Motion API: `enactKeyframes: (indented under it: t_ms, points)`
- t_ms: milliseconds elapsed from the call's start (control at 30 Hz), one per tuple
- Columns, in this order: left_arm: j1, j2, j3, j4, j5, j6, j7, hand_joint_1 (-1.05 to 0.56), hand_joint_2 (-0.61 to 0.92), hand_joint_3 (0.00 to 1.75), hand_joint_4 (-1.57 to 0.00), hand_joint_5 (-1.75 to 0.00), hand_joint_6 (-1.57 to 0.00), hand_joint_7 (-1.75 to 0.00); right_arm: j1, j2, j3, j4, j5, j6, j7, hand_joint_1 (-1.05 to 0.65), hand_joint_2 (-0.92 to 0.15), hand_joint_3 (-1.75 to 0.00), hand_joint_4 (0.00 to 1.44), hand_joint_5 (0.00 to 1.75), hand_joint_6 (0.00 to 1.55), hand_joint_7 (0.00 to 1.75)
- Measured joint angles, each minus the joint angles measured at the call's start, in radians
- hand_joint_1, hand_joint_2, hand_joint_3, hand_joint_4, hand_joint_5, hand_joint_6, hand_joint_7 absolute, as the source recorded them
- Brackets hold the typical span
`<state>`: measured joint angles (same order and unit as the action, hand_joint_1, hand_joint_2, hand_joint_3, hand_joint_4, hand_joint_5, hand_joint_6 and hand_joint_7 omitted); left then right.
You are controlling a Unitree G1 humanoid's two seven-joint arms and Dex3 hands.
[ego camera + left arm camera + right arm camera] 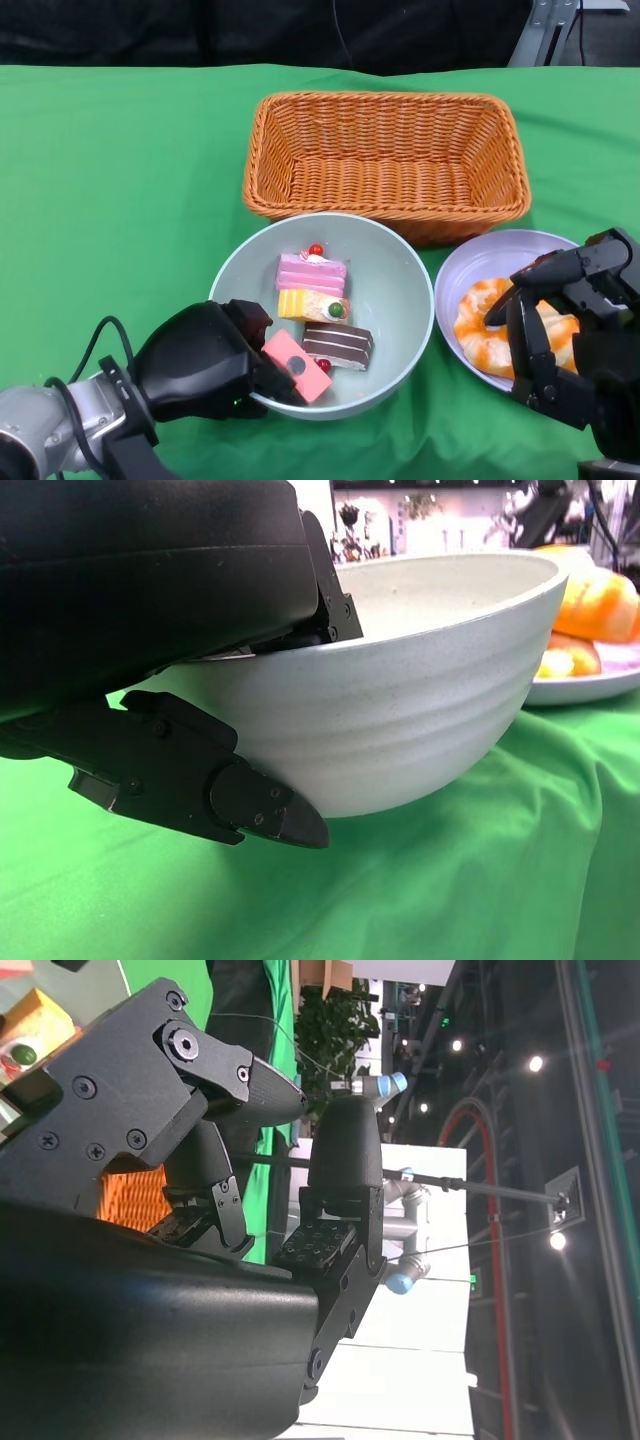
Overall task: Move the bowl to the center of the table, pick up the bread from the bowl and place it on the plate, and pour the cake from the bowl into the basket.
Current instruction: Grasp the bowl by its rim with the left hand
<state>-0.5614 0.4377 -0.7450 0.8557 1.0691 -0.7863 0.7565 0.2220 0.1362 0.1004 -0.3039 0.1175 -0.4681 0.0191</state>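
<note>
Head view: a green-covered bench [120, 180] carries a woven orange basket [388, 160] at 12 o'clock. Just in front of it sits a pale grey bowl [395, 290] holding cake [312, 272] pieces in pink, yellow and chocolate brown. At 3 o'clock, touching the bowl, a lilac plate [470, 262] carries the orange-glazed bread [478, 330]. No writing or labels can be read. The left hand [205, 360] reaches in from 7 o'clock and is closing on the bowl's near rim. The right hand [560, 320] hovers over the bread, fingers shut, holding nothing.

Right wrist view: the black fingers [345, 1155] are shut and empty.

Left wrist view: the fingers [190, 780] are closing on the bowl's wall from inside and outside.
</note>
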Motion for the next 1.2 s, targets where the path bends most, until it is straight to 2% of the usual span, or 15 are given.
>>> enactKeyframes:
  t_ms: [100,167,267,533,633,733,933,967,1000,1067,1100,1200]
  points:
    - [-0.002,-0.006,-0.003,0.024,0.000,-0.015,0.039,-0.12,0.92,0.07,-0.75,-1.47,-0.81,-1.14,0.003,0.000,0.001,-0.001,0.005,0.007,0.001,-0.18,-0.47,-0.96,0.75,1.48,0.73,1.15]
    - [-0.007,-0.010,-0.003,0.037,0.000,-0.024,0.055,-0.10,0.92,0.08,-0.75,-1.47,-0.80,-1.17,0.003,0.000,0.002,-0.001,0.005,0.007,0.001,-0.16,-0.49,-0.95,0.75,1.48,0.73,1.15]
    - [-0.015,-0.011,-0.003,0.049,-0.001,-0.033,0.065,-0.09,0.92,0.06,-0.76,-1.46,-0.86,-1.06,0.003,0.000,0.002,-0.001,0.005,0.009,0.003,-0.17,-0.47,-0.95,0.76,1.47,0.74,1.15]
    - [-0.017,-0.012,-0.001,0.068,-0.004,-0.062,0.084,-0.08,0.89,0.01,-0.82,-1.36,-0.91,-0.95,0.007,0.008,0.008,-0.006,0.005,0.023,-0.001,-0.18,-0.51,-0.89,0.75,1.48,0.74,1.14]
    - [-0.017,-0.012,0.003,0.068,-0.005,-0.066,0.084,-0.07,0.88,0.00,-0.88,-1.22,-1.03,-0.71,0.007,0.012,0.009,-0.006,0.005,0.023,-0.001,-0.18,-0.52,-0.89,0.74,1.49,0.73,1.15]
    - [-0.017,-0.012,0.009,0.068,-0.008,-0.080,0.087,-0.06,0.89,0.01,-0.91,-1.20,-1.06,-0.67,0.007,0.012,0.009,-0.006,0.005,0.022,-0.001,-0.19,-0.52,-0.88,0.73,1.50,0.72,1.16]
    - [-0.018,-0.012,0.033,0.053,-0.019,-0.110,0.130,-0.03,0.90,0.02,-0.93,-1.19,-1.09,-0.66,0.007,0.013,0.008,-0.006,0.005,0.021,-0.001,-0.17,-0.52,-0.90,0.74,1.50,0.72,1.17]
    - [-0.018,-0.012,0.042,0.047,-0.023,-0.116,0.136,-0.03,0.91,0.02,-0.93,-1.19,-1.08,-0.69,0.007,0.014,0.008,-0.006,0.005,0.021,-0.002,-0.17,-0.52,-0.90,0.74,1.50,0.73,1.17]
    - [-0.018,-0.012,0.050,0.038,-0.025,-0.122,0.142,-0.02,0.91,0.04,-0.90,-1.27,-1.03,-0.80,0.007,0.016,0.008,-0.006,0.003,0.021,-0.005,-0.17,-0.51,-0.90,0.74,1.50,0.72,1.17]
    - [-0.019,-0.012,0.066,0.022,-0.028,-0.137,0.158,-0.01,0.90,0.07,-0.87,-1.34,-0.99,-0.88,0.007,0.018,0.008,-0.006,-0.001,0.021,-0.009,-0.17,-0.51,-0.91,0.74,1.50,0.72,1.17]
    - [-0.019,-0.012,0.077,0.013,-0.029,-0.144,0.160,-0.02,0.87,0.16,-0.81,-1.48,-0.91,-1.03,0.007,0.018,0.008,-0.006,-0.002,0.021,-0.010,-0.17,-0.50,-0.91,0.74,1.50,0.73,1.17]
    - [-0.018,-0.010,0.110,-0.025,-0.059,-0.173,0.162,-0.03,0.52,0.89,-0.73,-1.66,-0.83,-1.22,0.007,0.018,0.007,-0.006,-0.002,0.022,-0.011,-0.18,-0.50,-0.91,0.74,1.51,0.72,1.17]
